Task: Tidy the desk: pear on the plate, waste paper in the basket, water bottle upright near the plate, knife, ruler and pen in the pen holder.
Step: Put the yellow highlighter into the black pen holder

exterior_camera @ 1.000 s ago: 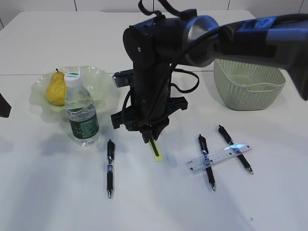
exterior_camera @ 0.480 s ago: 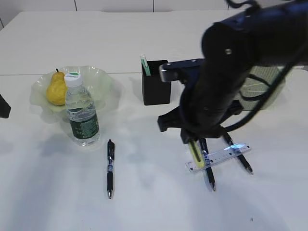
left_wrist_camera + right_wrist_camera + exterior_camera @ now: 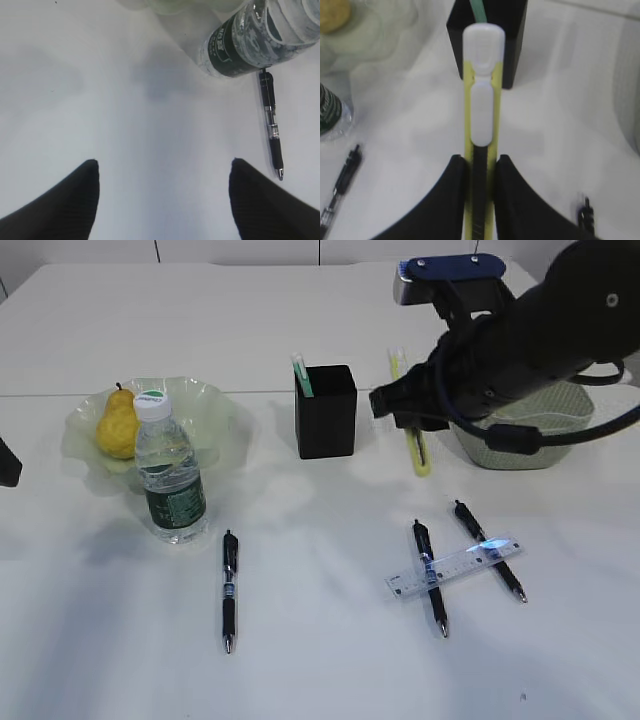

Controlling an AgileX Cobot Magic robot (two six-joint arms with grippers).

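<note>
My right gripper (image 3: 479, 165) is shut on the yellow knife (image 3: 480, 115), which has a white slider. In the exterior view the knife (image 3: 412, 435) hangs nearly upright in the air just right of the black pen holder (image 3: 326, 412). A green stick stands in that holder. The yellow pear (image 3: 118, 423) lies in the wavy green plate (image 3: 215, 415). The water bottle (image 3: 170, 480) stands upright in front of the plate. The clear ruler (image 3: 455, 568) lies across two pens (image 3: 430, 575). A third pen (image 3: 229, 590) lies alone. My left gripper (image 3: 164, 170) is open over bare desk. The waste paper is out of view.
The green basket (image 3: 520, 445) stands at the back right, mostly hidden behind my right arm. In the left wrist view the bottle (image 3: 250, 40) and the lone pen (image 3: 271, 130) lie ahead to the right of the fingers.
My right arm has carried the knife from the desk's front middle to the right, then up and back beside the pen holder, which now shows. The left gripper has not moved.
</note>
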